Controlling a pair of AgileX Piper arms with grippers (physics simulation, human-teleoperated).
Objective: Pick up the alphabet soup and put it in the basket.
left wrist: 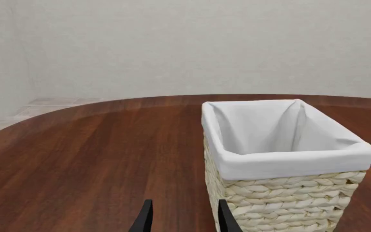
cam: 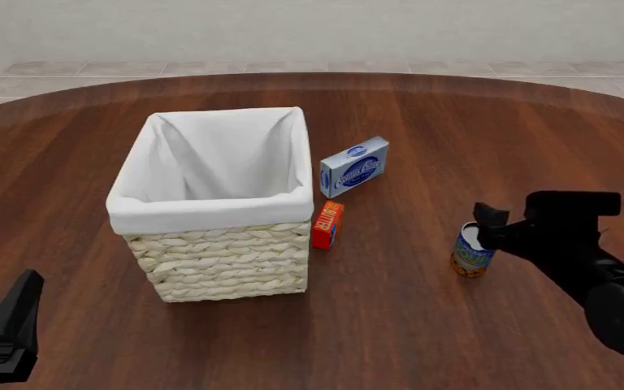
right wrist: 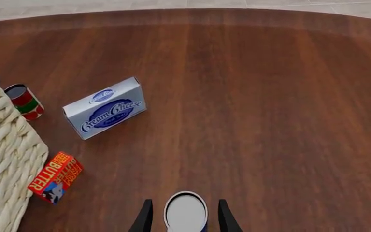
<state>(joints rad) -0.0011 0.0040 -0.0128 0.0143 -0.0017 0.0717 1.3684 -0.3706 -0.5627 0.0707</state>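
Front view shows the soup can (cam: 471, 251) standing on the bench (cam: 421, 325) well right of the basket (cam: 217, 213), between the spread, unclenched fingers of the right pincer (cam: 483, 229), while the left pincer (left wrist: 184, 217) hangs released near the basket.

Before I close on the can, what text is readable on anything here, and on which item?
"Cream Cheese": on the blue-and-white box, clearest in the right wrist view.
"BUTTER": on the small red-orange box beside the basket.
Soup can between the fingers of the right gripper: label print too small to read.
Red can behind the basket: no legible text.
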